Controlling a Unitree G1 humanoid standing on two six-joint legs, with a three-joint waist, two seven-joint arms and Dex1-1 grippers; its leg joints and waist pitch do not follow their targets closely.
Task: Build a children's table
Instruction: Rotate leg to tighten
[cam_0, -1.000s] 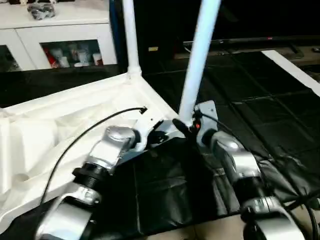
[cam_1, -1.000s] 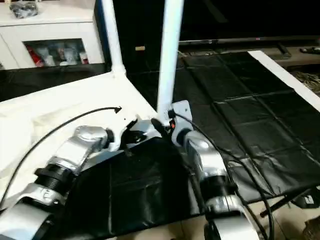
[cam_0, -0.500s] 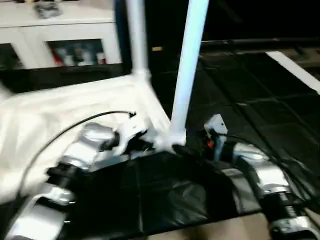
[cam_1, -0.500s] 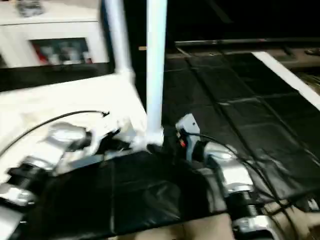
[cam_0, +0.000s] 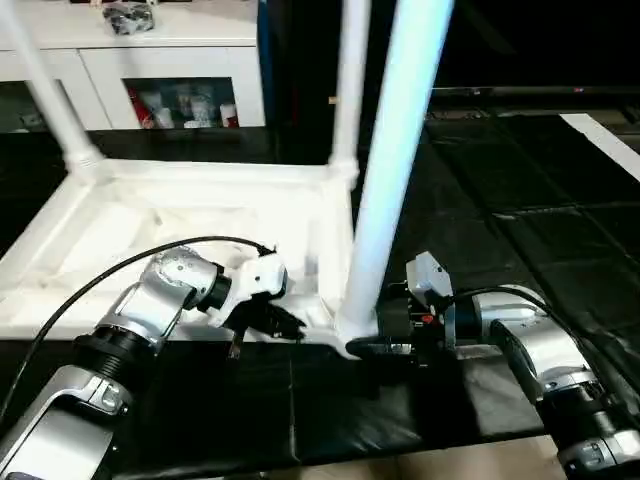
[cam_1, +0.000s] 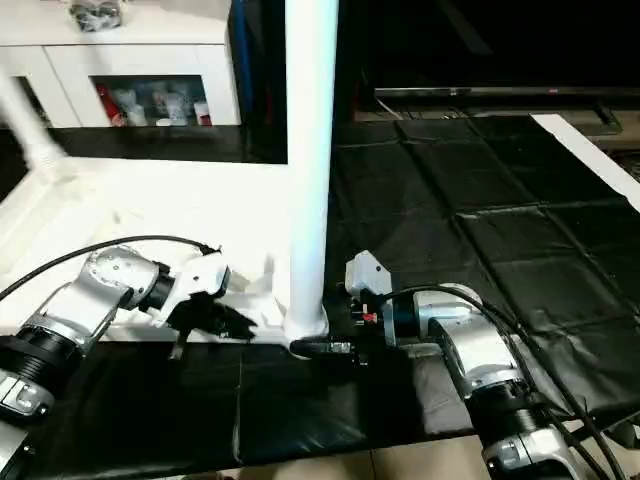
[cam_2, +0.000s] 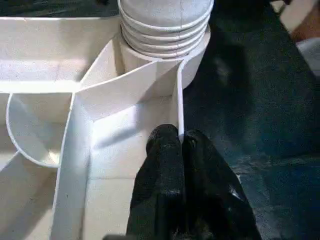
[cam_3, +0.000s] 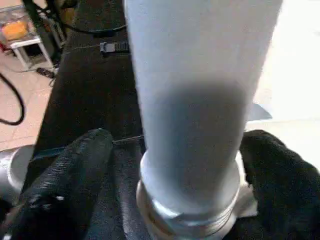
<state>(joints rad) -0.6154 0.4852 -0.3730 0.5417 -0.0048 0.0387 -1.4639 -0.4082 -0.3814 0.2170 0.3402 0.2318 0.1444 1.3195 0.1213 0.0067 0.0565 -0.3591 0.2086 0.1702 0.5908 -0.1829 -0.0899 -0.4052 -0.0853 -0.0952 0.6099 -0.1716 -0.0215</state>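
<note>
Left eye view has the children's table (cam_0: 180, 215) upside down on black sheeting (cam_0: 330, 400), ribbed underside up, filling the frame from about nine o'clock to the centre. Three legs stand in its corner sockets: one at eleven o'clock (cam_0: 45, 90), one at twelve (cam_0: 347, 85), and the nearest leg (cam_0: 392, 160) rising just right of centre from the near corner socket (cam_0: 350, 322).

That near corner is where both arms work. The left gripper (cam_2: 179, 145) has its two black fingers pinched together on a thin upright rib (cam_2: 178, 107) of the underside, just beside the socket with its threaded collar (cam_2: 162, 30); the grip looks meant to steady the top so it cannot slide or turn while the leg is worked. The right gripper (cam_3: 175, 165) comes in low from four o'clock with its fingers spread wide, one (cam_3: 75, 165) on each side of the leg's base. They straddle the tube without clearly clamping it; whether the pads actually touch the plastic is hard to tell, since the leg blocks the gap. Such a stance suits twisting or re-gripping the leg to seat it.

Beyond the table, at about eleven o'clock, stands a white glass-door cabinet (cam_0: 170, 70) with small items behind the glass and a dark bundle (cam_0: 128, 14) on top.
</note>
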